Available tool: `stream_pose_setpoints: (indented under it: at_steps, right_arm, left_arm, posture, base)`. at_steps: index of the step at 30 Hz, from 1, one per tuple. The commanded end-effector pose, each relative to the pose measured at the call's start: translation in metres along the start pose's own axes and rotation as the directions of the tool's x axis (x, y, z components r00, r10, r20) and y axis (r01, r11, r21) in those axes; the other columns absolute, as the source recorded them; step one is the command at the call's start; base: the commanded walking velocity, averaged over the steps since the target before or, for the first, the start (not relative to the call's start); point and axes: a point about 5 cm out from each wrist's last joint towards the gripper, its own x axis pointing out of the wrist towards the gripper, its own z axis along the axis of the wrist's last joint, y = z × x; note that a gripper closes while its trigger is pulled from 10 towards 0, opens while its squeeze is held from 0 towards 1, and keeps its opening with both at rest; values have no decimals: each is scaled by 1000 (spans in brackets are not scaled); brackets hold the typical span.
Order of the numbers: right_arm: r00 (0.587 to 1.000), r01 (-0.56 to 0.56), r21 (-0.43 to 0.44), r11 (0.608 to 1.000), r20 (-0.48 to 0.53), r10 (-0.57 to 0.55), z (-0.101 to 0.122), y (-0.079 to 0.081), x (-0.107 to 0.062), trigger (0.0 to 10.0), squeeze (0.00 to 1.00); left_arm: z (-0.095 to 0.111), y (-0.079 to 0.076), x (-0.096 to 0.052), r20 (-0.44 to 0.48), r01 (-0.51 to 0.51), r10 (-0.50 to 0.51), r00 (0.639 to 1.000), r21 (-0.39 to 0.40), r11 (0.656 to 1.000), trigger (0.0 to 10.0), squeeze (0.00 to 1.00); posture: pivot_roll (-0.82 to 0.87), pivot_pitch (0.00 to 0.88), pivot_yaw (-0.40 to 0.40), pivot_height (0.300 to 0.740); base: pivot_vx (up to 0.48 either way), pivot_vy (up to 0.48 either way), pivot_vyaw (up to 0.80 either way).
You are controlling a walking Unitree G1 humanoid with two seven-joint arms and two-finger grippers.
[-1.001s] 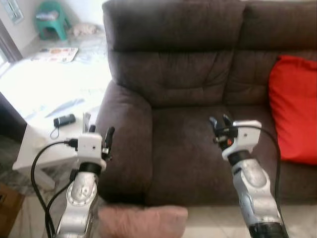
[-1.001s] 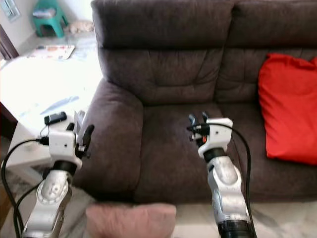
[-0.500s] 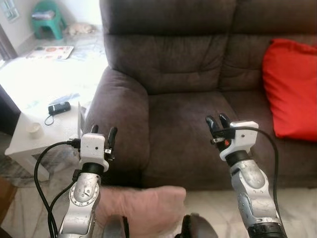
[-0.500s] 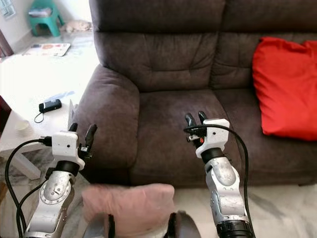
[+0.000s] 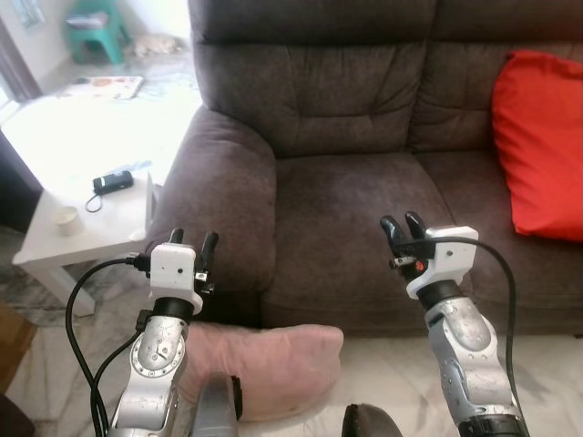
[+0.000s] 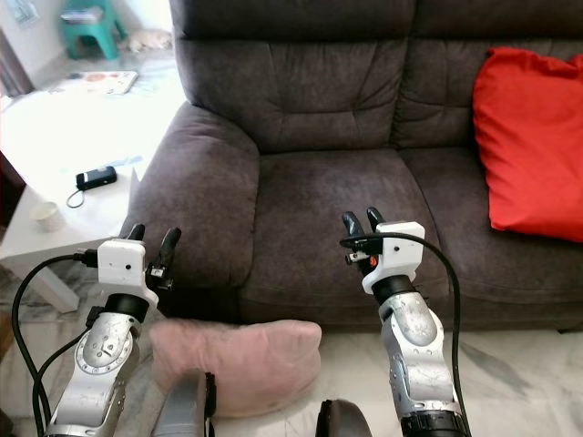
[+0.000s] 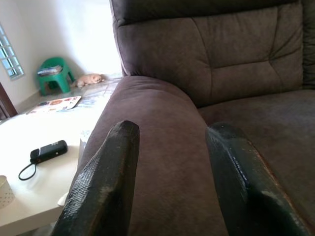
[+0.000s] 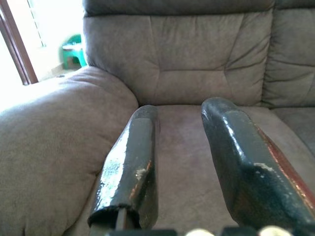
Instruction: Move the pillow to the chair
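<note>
A pink pillow (image 5: 269, 364) lies on the tiled floor against the front of the brown sofa (image 5: 346, 137), between my two arms and below them. My left gripper (image 5: 192, 240) is open and empty, held in front of the sofa's armrest (image 7: 157, 123), above the pillow's left end. My right gripper (image 5: 404, 224) is also open and empty, over the front of the seat cushion (image 8: 179, 142), above and right of the pillow. A green chair (image 5: 91, 20) stands far off at the back left.
A red pillow (image 5: 545, 146) leans on the sofa's right side. A white side table (image 5: 91, 214) left of the armrest holds a black device (image 5: 113, 182) and a small white cup (image 5: 65, 219). My own legs (image 5: 219, 411) show at the bottom edge.
The camera has tilted down and shifted, so more of the pink pillow and the floor shows. Both arms have moved lower with fingers open.
</note>
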Motion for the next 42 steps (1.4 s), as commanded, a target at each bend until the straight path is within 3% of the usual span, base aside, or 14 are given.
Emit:
stream_pose_setpoints:
  at_steps: [1, 5, 10, 36, 42]
  right_arm:
    - [1000, -12, 1, 1000, 12, 12, 5, 2, 4, 10000, 0]
    - [1000, -18, 0, 1000, 11, 18, 5, 3, 4, 10000, 0]
    - [1000, -26, 2, 1000, 4, 26, 5, 4, 4, 10000, 0]
    - [998, -59, -19, 998, 15, 59, 6, 8, 3, 10000, 0]
    - [996, -83, -34, 996, 29, 84, 7, 11, 2, 10000, 0]
  left_arm:
    - [3, 0, 2, 7, -5, 5, 1000, 12, 1000, 10000, 0]
    - [3, 0, 2, 6, -4, 4, 1000, 10, 1000, 10000, 0]
    - [2, 0, 1, 2, -5, 5, 1000, 10, 1000, 10000, 0]
    - [1, 1, 1, -1, -15, 15, 1000, 9, 1000, 10000, 0]
    - [1, 0, 2, 0, -12, 12, 1000, 10, 1000, 10000, 0]
  posture:
    - [43, 91, -14, 621]
    - [43, 90, -15, 621]
    - [42, 95, -17, 591]
    - [42, 104, -24, 591]
    - [42, 106, -24, 591]
  base:
    - [0, 0, 0]
    - [0, 0, 0]
    - [0, 0, 0]
    - [0, 0, 0]
    - [0, 0, 670]
